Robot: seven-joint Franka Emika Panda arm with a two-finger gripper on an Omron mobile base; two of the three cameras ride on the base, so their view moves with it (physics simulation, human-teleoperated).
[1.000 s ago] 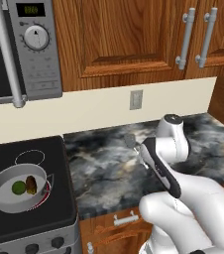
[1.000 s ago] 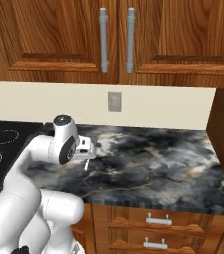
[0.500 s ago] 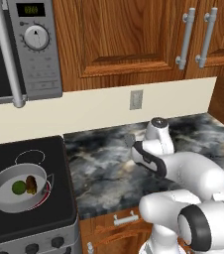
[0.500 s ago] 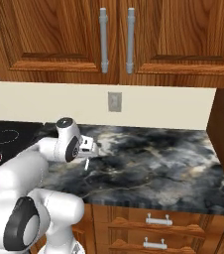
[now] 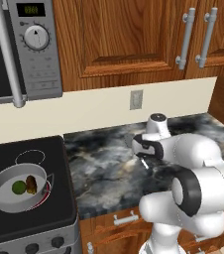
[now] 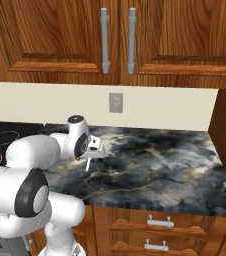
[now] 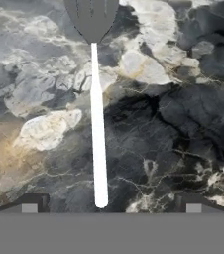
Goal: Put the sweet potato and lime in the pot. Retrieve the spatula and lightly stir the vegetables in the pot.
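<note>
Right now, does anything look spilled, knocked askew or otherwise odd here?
Nothing stands out. The lime and sweet potato sit inside the pot on the stove, and the spatula lies flat on the marbled counter below the open gripper.

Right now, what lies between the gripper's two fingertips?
In the hand view, the spatula lies on the marble counter, its white handle end midway between the open gripper fingertips.

the marble counter is looked down on from behind the arm by both base views, left and right, and is seen close from straight above by the hand view.
</note>
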